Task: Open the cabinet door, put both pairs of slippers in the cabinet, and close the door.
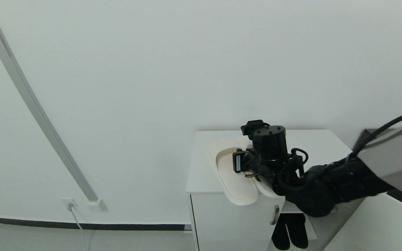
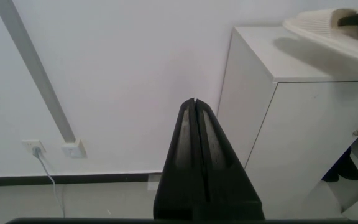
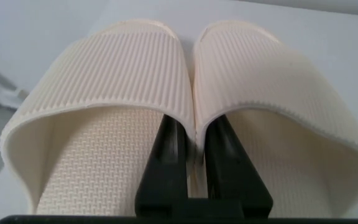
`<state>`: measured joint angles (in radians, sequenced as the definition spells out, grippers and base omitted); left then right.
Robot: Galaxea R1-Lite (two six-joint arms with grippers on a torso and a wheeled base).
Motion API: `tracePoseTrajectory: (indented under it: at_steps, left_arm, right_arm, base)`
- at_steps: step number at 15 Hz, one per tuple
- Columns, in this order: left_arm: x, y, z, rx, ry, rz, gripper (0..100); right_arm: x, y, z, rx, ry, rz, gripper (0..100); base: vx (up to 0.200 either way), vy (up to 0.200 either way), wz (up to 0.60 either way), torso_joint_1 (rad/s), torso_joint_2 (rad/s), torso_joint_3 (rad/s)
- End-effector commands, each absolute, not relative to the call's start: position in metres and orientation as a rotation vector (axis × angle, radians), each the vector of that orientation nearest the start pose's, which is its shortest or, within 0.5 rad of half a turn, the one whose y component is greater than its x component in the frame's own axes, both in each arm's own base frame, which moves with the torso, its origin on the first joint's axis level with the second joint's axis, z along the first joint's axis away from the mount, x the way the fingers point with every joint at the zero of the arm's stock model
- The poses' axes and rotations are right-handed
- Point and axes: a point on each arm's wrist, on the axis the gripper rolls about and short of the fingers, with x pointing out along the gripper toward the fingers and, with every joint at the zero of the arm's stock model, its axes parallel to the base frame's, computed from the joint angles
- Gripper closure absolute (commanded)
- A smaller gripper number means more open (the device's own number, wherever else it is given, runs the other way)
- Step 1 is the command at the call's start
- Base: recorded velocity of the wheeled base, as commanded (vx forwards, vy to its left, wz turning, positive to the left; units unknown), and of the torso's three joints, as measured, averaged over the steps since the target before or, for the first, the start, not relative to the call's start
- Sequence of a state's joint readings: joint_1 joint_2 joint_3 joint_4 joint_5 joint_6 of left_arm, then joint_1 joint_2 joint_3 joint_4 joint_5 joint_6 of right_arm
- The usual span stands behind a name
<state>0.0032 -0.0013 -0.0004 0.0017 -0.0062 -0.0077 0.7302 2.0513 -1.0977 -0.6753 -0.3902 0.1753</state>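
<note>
A pair of cream slippers (image 1: pixel 236 177) is held side by side just above the top of the white cabinet (image 1: pixel 309 143), heels overhanging its front edge. My right gripper (image 3: pixel 194 134) has one finger inside each slipper (image 3: pixel 123 68), shut on the two inner strap walls where they meet. A black pair of slippers (image 1: pixel 290 232) stands inside the cabinet behind the opened right door (image 1: pixel 379 223). My left gripper (image 2: pixel 195 106) is shut on nothing, low and left of the cabinet (image 2: pixel 303 124), facing the wall. The cream slippers (image 2: pixel 334 28) show above it.
The cabinet's left door with its metal handle (image 1: pixel 275 214) is closed. A slanted cable duct (image 1: pixel 37 108) runs down the wall to a socket (image 1: pixel 69 203) with a cord plugged in. Open floor lies left of the cabinet.
</note>
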Motion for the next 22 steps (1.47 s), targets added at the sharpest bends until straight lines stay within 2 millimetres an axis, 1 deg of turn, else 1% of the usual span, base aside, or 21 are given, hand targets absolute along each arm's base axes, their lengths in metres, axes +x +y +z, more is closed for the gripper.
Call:
tracePoseTrajectory:
  at_steps: [1,2,3,4,6,14,22]
  left_arm:
    - [-0.023,0.0,0.076,-0.009,0.0,-0.003,100]
    - [-0.023,0.0,0.075,-0.008,0.002,-0.003,100]
    - [-0.023,0.0,0.075,-0.008,0.002,-0.003,100]
    - [-0.023,0.0,0.076,-0.008,0.0,-0.003,100]
    - [-0.023,0.0,0.075,-0.008,0.002,-0.003,100]
    - [-0.023,0.0,0.076,-0.009,0.0,-0.003,100]
    - [-0.023,0.0,0.076,-0.009,0.0,-0.003,100]
  right_arm:
    - [0.248,0.237,0.174,0.048,0.231,0.415,100]
    - [0.227,0.225,0.177,0.044,0.245,0.466,100]
    - [0.22,0.22,0.178,0.043,0.249,0.485,100]
    - [0.204,0.205,0.18,0.047,0.254,0.515,100]
    - [0.197,0.198,0.188,0.058,0.24,0.54,100]
    - [0.196,0.199,0.186,0.052,0.244,0.54,100]
    - [0.193,0.199,0.18,0.037,0.263,0.542,100]
  base:
    - [0.0,0.0,0.0,0.0,0.0,0.0]
    - [0.0,0.0,0.0,0.0,0.0,0.0]
    - [0.0,0.0,0.0,0.0,0.0,0.0]
    - [0.0,0.0,0.0,0.0,0.0,0.0]
    - [0.0,0.0,0.0,0.0,0.0,0.0]
    - [0.0,0.0,0.0,0.0,0.0,0.0]
    - [-0.2,0.0,0.0,0.002,0.0,0.001]
